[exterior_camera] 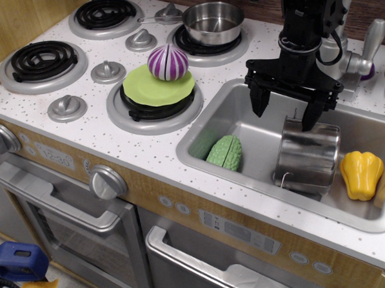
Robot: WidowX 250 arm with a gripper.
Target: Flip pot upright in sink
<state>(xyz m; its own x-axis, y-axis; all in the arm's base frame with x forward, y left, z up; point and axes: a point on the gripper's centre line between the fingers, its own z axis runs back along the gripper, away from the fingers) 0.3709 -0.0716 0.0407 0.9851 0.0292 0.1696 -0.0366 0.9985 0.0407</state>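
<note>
The shiny steel pot (pixel 307 156) is in the sink (pixel 205 133), right of centre. It lies on its side, with its open end to the left and a wire loop handle low at its front left. My gripper (pixel 285 110) hangs just above the pot's back left edge. Its jaws are open and hold nothing. The right fingertip (pixel 310 117) is close to the pot's upper rim; I cannot tell if it touches. The left fingertip (pixel 260 105) hangs over the bare sink floor.
A green bumpy vegetable (pixel 224 153) lies at the sink's left and a yellow pepper (pixel 361 174) right of the pot. The faucet (pixel 359 58) stands behind the sink. A long-handled saucepan (pixel 212 21) sits on the back burner. A purple onion (pixel 167 62) rests on a green plate (pixel 152 88).
</note>
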